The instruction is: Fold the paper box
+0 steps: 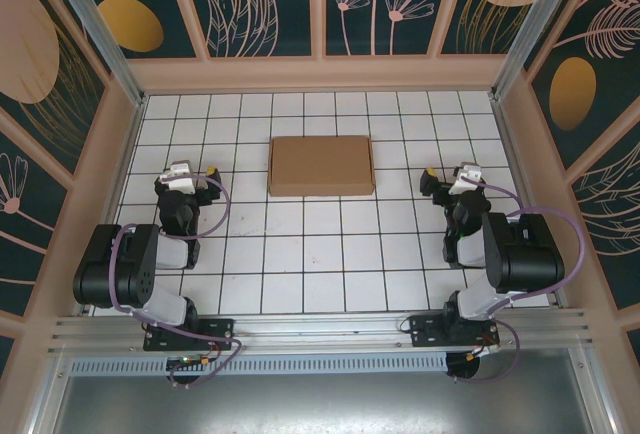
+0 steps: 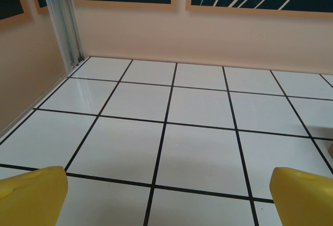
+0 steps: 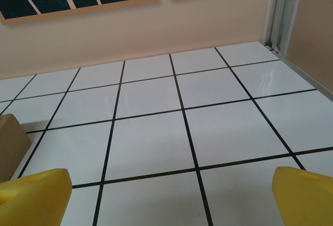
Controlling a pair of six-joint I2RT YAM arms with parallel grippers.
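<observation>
The paper box [image 1: 320, 166] is a plain brown cardboard rectangle lying flat on the white tiled floor, in the middle toward the back. One brown corner of it [image 3: 10, 142] shows at the left edge of the right wrist view. My left gripper [image 1: 186, 172] hangs to the left of the box, apart from it. In its wrist view the left gripper [image 2: 169, 200] is open, with yellow fingertips [image 2: 31, 195] far apart over bare tiles. My right gripper [image 1: 455, 176] hangs to the right of the box, and the right gripper [image 3: 171, 197] is open too, holding nothing.
Peach walls with dark leaf-pattern panels [image 1: 320, 14] enclose the tiled floor [image 1: 320, 254] on three sides. Metal corner posts [image 2: 65, 23] [image 3: 283, 7] stand at the back corners. Both arm bases sit on the rail [image 1: 320, 339] at the near edge.
</observation>
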